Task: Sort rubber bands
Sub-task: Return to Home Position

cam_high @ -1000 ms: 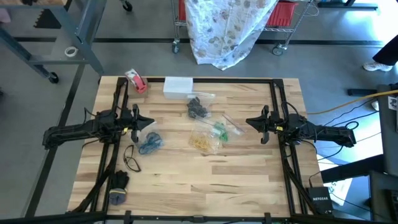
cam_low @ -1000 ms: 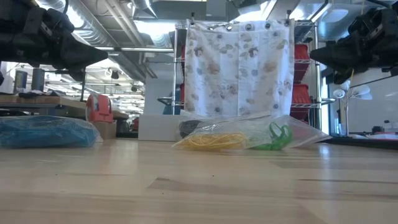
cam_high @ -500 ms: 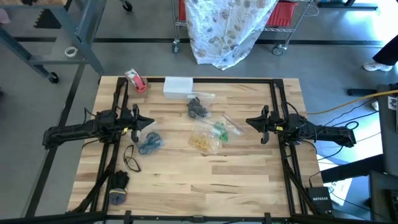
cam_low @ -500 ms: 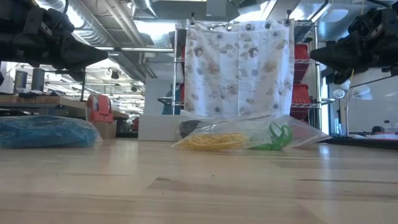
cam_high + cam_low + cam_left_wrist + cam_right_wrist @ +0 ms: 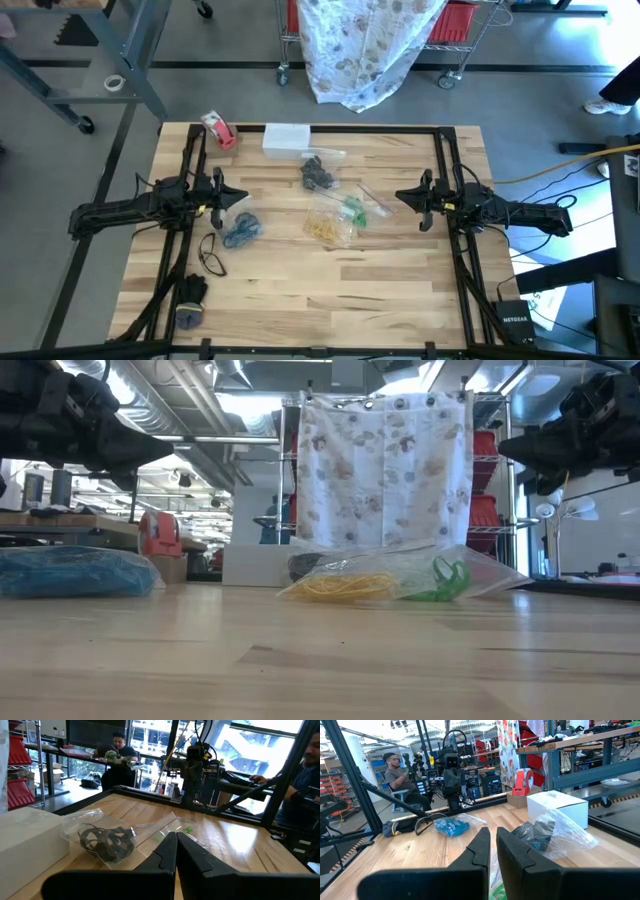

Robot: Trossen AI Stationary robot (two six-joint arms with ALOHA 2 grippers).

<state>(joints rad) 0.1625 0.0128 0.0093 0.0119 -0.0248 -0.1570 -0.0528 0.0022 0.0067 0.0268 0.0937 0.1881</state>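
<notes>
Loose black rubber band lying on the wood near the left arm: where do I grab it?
Probably from straight above, pinching one thin strand of the black rubber band. It lies flat as an open loop, so there is nothing to grip from the side. The left gripper is nearest; it is shut and would need to open first.

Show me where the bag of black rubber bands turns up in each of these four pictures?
High view: the bag of black rubber bands lies at the table's middle, toward the far edge, just below the white box.
Low view: only a dark sliver behind the yellow bands, before the white box.
Left wrist view: left of centre, beside the white box.
Right wrist view: right of centre, in front of the white box.
Shared landmark: the white box.
</notes>
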